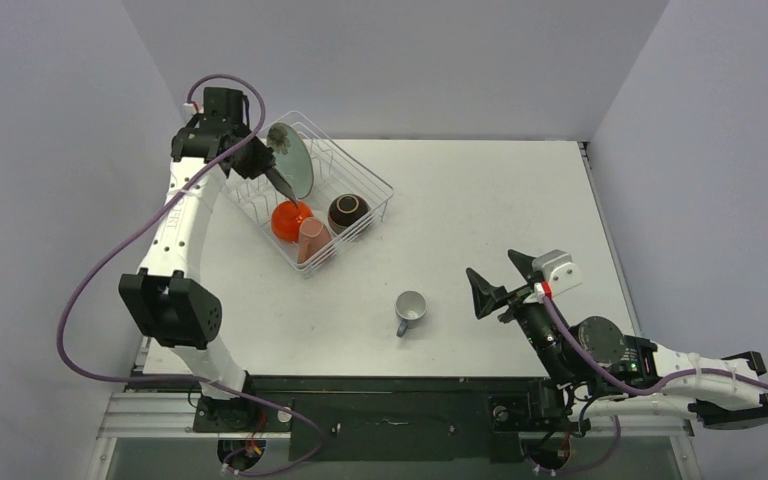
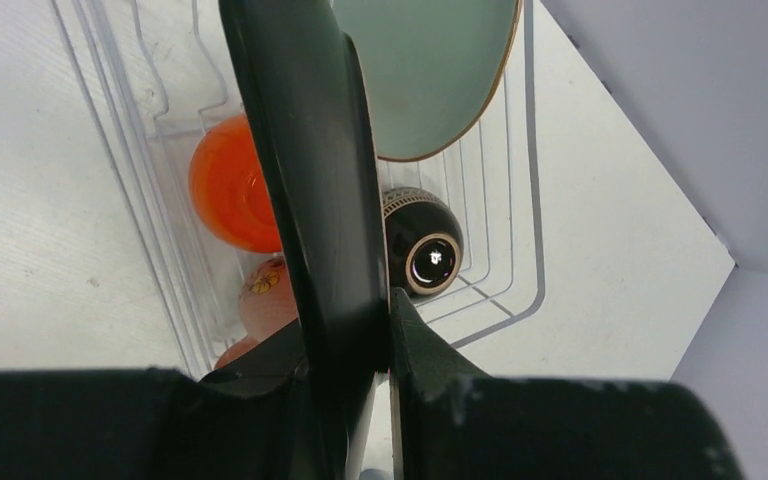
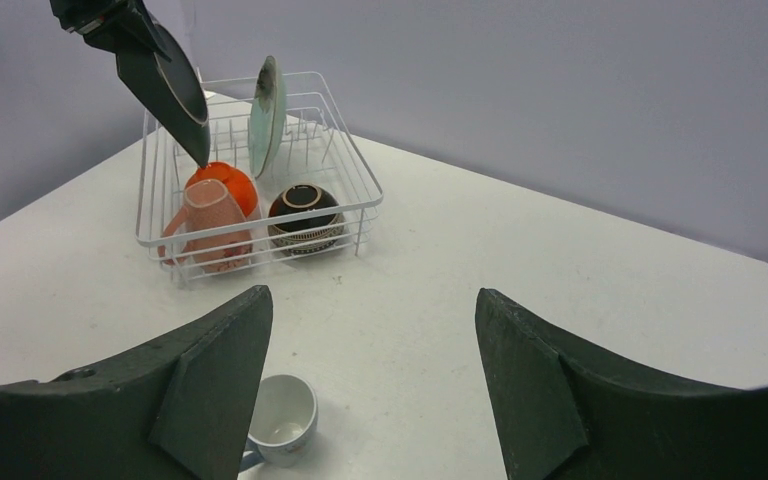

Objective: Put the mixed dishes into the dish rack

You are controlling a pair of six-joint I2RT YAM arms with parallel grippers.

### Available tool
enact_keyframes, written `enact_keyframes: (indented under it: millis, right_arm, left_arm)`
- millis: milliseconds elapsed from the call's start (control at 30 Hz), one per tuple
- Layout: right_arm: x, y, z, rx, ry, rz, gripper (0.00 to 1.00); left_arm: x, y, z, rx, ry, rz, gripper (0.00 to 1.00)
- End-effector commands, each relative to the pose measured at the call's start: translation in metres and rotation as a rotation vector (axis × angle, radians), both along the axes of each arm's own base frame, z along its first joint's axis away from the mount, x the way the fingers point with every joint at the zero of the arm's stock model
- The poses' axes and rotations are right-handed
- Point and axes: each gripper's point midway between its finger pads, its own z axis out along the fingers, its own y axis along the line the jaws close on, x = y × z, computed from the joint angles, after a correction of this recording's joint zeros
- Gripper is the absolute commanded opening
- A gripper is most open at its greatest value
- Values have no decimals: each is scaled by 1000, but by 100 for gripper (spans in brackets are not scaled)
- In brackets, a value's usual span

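My left tool (image 1: 256,160) is clamped on the dark plate (image 1: 282,183), held edge-on above the rack (image 1: 372,186) with its low corner just over the orange bowl (image 1: 288,220). Lowered off a slot, I judge it could strike that bowl or tip the round plate (image 1: 294,158) standing beside it. The pink mug (image 1: 312,240) and brown bowl (image 1: 348,213) crowd the near end. The grey mug (image 1: 410,312) waits on the table (image 1: 480,200) near my right tool (image 1: 497,275), which is spread wide and empty.

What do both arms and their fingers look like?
The left arm and right arm have white links, black joint housings and a trailing purple cable. Their fingers are black tapered wedges. A white block with a red mark tops the right wrist.
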Motion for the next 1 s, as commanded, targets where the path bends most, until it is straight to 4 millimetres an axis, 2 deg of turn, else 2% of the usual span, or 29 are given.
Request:
enact_keyframes:
  millis: [0,33,67,100,133,300,433,667,967]
  right_arm:
    - [3,-7,-6,-20,18,-48,70]
    - [3,-8,-6,-21,18,-53,70]
    - [3,-9,-5,-20,18,-56,70]
    - [3,-10,-5,-23,19,-61,70]
    - [4,-10,-5,-21,19,-63,69]
    - [4,-12,-6,-17,22,-78,70]
    - [5,-12,-4,-20,22,-84,70]
    - [5,-9,-4,-28,23,-85,69]
    - [5,-10,-8,-18,33,-88,70]
  left_arm:
    - [47,1,79,-14,-283,-5,0]
    - [52,1,68,-10,-248,-7,0]
    - [56,0,74,-5,-259,-9,0]
    - [60,1,63,1,-224,-8,0]
    - [62,1,65,1,-229,-6,0]
    - [74,3,49,5,-212,20,0]
    - [76,10,39,19,-188,68,0]
    - [85,6,18,-1,-163,67,0]
    - [96,7,7,15,-145,65,0]
